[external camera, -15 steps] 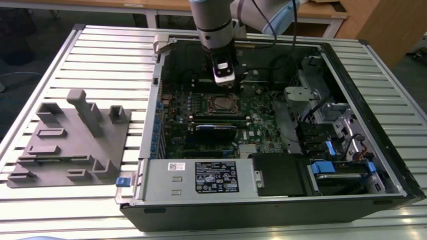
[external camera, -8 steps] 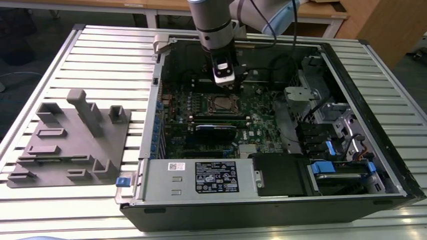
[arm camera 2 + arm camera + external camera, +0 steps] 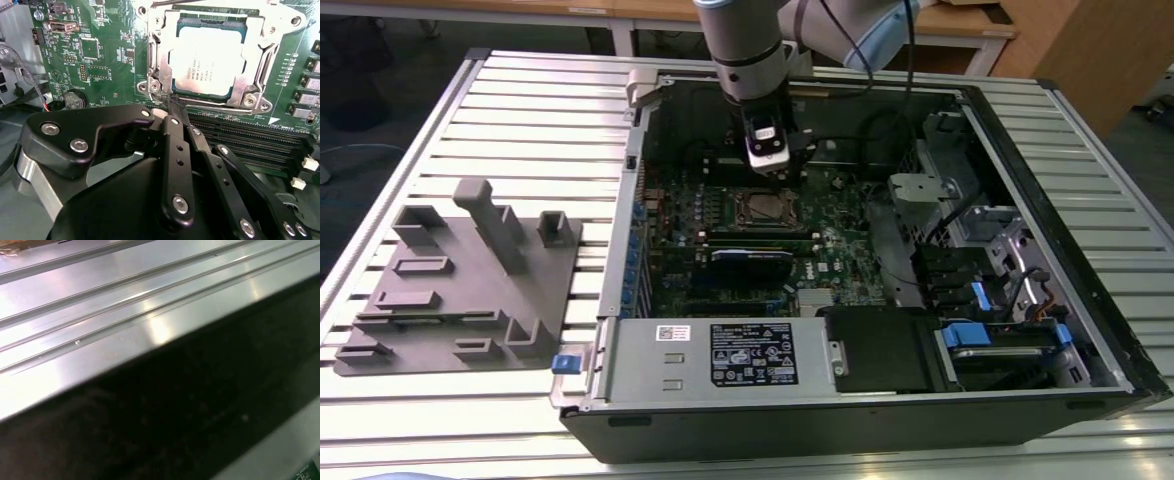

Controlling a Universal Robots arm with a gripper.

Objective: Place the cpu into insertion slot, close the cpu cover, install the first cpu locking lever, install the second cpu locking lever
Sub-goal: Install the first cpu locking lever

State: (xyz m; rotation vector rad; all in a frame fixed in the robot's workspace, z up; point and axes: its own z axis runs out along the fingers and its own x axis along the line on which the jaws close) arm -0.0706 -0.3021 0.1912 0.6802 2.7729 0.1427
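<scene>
— Any room over the socket (image 3: 765,208)?
— Open from above. Case wall (image 3: 622,230) on the exterior view's left, drive cage (image 3: 987,235) on the exterior view's right, cables (image 3: 874,125) beyond, memory slots (image 3: 240,132) just beside it.

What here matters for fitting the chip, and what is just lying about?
In the job: cpu, seated under the closed cpu cover; end effector at that cover's corner.
Lying about: grey fixture block; power supply; memory slots.

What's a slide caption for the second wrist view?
Gripper at a corner of the closed cpu cover, cpu seated beneath.
</scene>
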